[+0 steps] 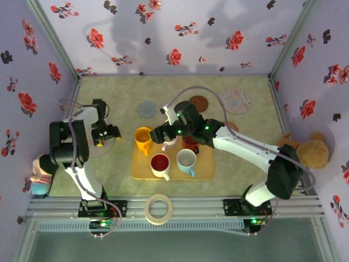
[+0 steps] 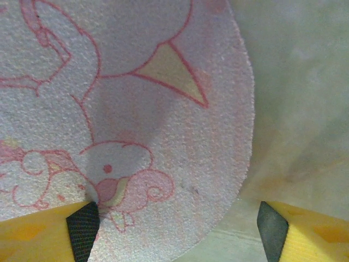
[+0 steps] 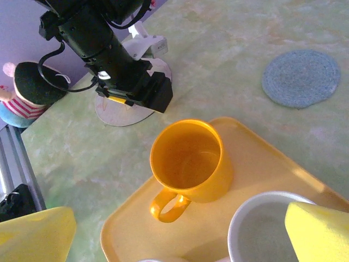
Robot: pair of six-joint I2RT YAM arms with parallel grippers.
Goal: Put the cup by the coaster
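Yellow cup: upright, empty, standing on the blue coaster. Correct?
Not quite. The yellow cup is upright and empty, but it stands on the yellow tray, not the blue coaster, which lies apart on the table. The right wrist view shows this.

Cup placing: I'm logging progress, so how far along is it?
Done: nothing; the yellow cup and the others sit on the tray. In hand: the right gripper hangs over the tray, jaws open above a white cup. Left: grasp, lift, set down by a coaster.

Lilac walls with red flowers, mottled green tabletop, metal rail in front
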